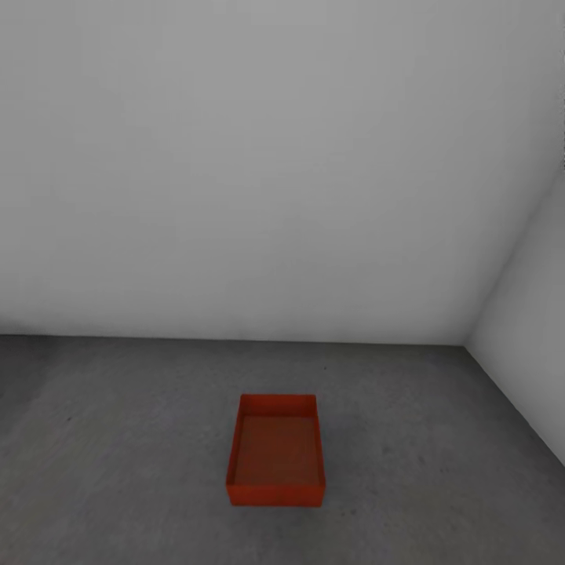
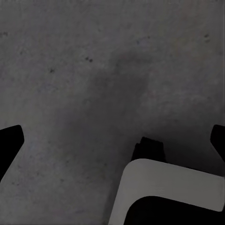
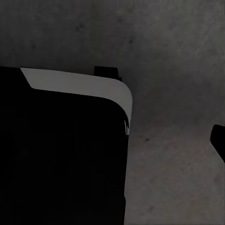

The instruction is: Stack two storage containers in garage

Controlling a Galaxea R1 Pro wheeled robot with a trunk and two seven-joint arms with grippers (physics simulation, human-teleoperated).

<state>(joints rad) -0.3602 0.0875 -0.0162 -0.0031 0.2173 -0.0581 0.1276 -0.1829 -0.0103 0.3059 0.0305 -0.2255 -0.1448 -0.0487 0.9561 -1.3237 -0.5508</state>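
Note:
One storage container [image 1: 276,450], an orange-red open-topped box, stands empty on the garage's dark grey concrete floor [image 1: 118,439], a little ahead of me and short of the far wall. The living room is out of view. In the left wrist view my left gripper [image 2: 112,140] hangs open over bare concrete, its black fingertips [image 2: 10,140] far apart with nothing between them. My right gripper [image 3: 112,140] also points down at the floor. One of its fingertips [image 3: 218,139] sits far out at the frame's edge, as on an open gripper, and the other is lost against a black body.
A plain white-grey wall [image 1: 259,173] closes the room ahead and meets a second wall [image 1: 534,345] in a corner at the right. Both wrist views take in a white-edged black part of my own base [image 2: 168,187] [image 3: 61,150] beside the grippers.

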